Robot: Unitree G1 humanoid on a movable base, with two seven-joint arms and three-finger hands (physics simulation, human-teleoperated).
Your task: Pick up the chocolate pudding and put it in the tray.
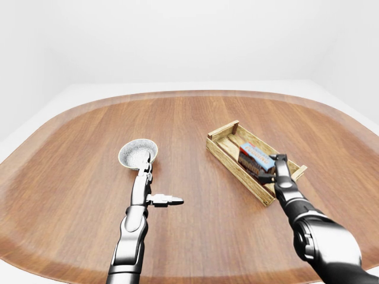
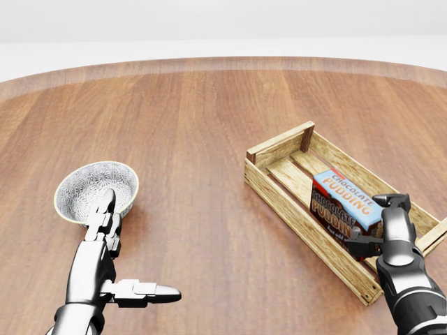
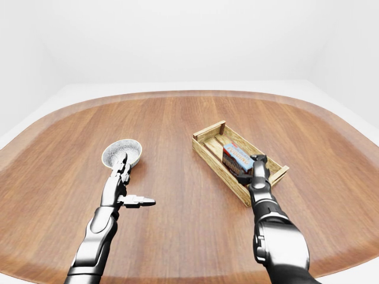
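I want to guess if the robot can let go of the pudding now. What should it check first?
1. Blue-and-brown chocolate pudding box inside the slatted wooden tray: ok.
2. Box lying flat on the slats: not ok, it looks tilted.
3. Right hand holding the box: cannot tell, fingers partly hidden.
4. Left hand out of the way, open beside the white patterned bowl: ok.
5. Tray resting flat on the brown wooden table: ok.
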